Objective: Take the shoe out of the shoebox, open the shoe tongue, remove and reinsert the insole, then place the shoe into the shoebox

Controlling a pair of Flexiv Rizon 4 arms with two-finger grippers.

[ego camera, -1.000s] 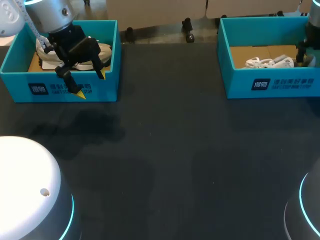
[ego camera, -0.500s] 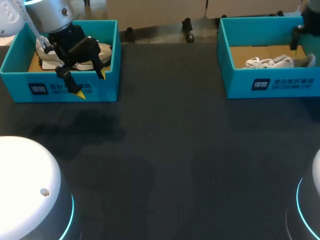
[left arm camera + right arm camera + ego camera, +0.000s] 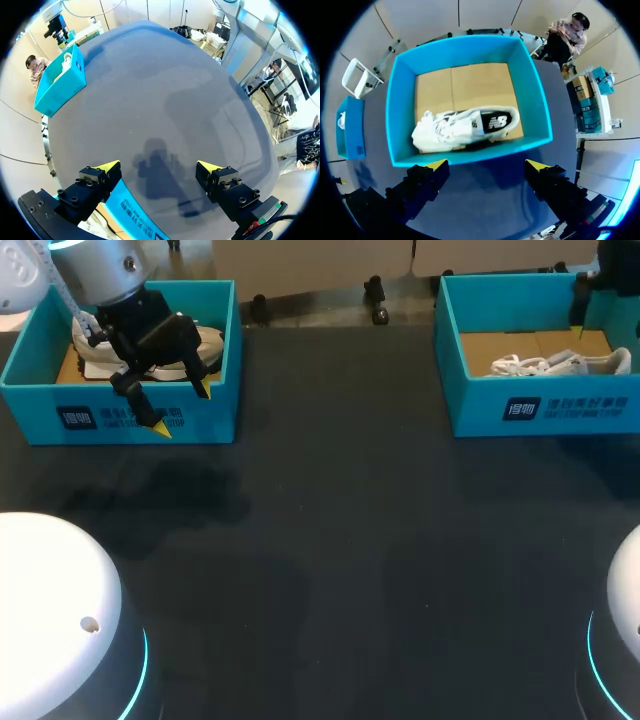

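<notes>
The dark table [image 3: 330,540] carries two teal boxes at its far side, well apart. The left shoebox [image 3: 120,418] sits at the far left, the right shoebox [image 3: 540,405] at the far right; both are open on top.

My left arm comes in over the left shoebox. The left gripper [image 3: 182,409] hangs above that box's front wall, its fingers spread wide with nothing between them. In the left wrist view the left gripper [image 3: 157,166] shows bare table ahead, with the box's wall beneath it.

The right gripper [image 3: 487,165] hangs over the right shoebox [image 3: 400,110], its fingers also spread and holding nothing.

A pale shoe [image 3: 205,340] lies in the left shoebox, partly hidden behind the arm. A white shoe [image 3: 465,125] lies on the brown cardboard floor of the right shoebox, along the wall nearest the right gripper, untouched.
</notes>
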